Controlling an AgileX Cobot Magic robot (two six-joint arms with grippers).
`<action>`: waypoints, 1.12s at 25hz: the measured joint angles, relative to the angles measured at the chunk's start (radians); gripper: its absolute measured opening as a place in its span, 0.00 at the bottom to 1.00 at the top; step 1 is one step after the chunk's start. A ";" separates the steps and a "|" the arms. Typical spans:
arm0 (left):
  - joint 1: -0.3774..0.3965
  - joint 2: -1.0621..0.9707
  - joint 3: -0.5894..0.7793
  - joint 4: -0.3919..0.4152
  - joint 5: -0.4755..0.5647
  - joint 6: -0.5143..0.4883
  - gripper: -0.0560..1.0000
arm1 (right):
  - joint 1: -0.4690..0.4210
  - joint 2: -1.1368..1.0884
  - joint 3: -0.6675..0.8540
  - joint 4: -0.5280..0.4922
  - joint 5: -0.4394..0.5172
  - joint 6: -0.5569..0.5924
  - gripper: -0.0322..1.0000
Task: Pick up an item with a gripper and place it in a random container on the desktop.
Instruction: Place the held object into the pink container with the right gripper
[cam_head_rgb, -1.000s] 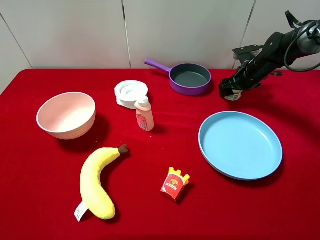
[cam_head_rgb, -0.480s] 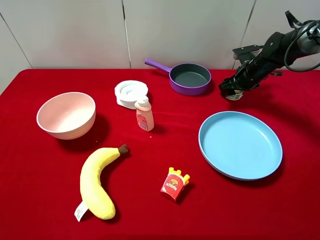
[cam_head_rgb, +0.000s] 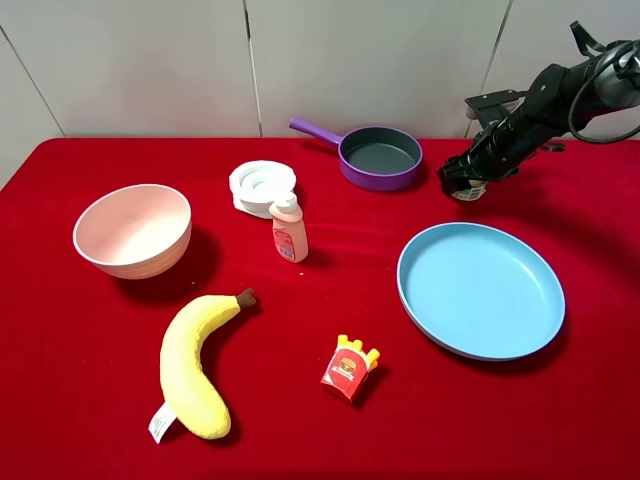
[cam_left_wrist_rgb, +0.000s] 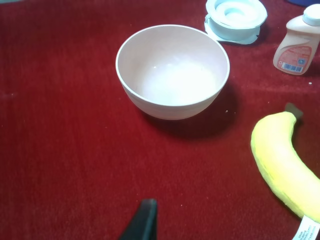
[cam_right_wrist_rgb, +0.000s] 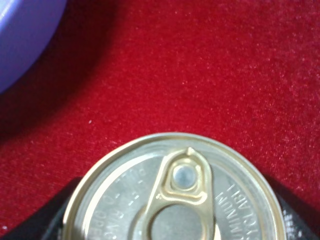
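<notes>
Now that its jaws have finished closing, the right gripper (cam_head_rgb: 468, 182) clamps the tin can (cam_right_wrist_rgb: 175, 195) at the back right of the red desktop (cam_head_rgb: 330, 300), just beside the purple pan (cam_head_rgb: 380, 157), so lifting looks next; the pink bowl (cam_head_rgb: 132, 228) sits well apart, beyond the bottle (cam_head_rgb: 288, 228)

Embossed lettering on the tin can (cam_right_wrist_rgb: 172, 197) lid, too blurred to read, bottle (cam_left_wrist_rgb: 296, 44) label print illegible
</notes>
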 joint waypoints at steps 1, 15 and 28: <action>0.000 0.000 0.000 0.000 0.000 0.000 0.92 | 0.000 -0.006 0.000 -0.003 0.004 0.000 0.50; 0.000 0.000 0.000 0.000 0.000 0.000 0.92 | 0.052 -0.158 0.000 -0.023 0.082 0.009 0.50; 0.000 0.000 0.000 0.000 0.000 0.000 0.92 | 0.218 -0.259 0.000 -0.044 0.164 0.022 0.50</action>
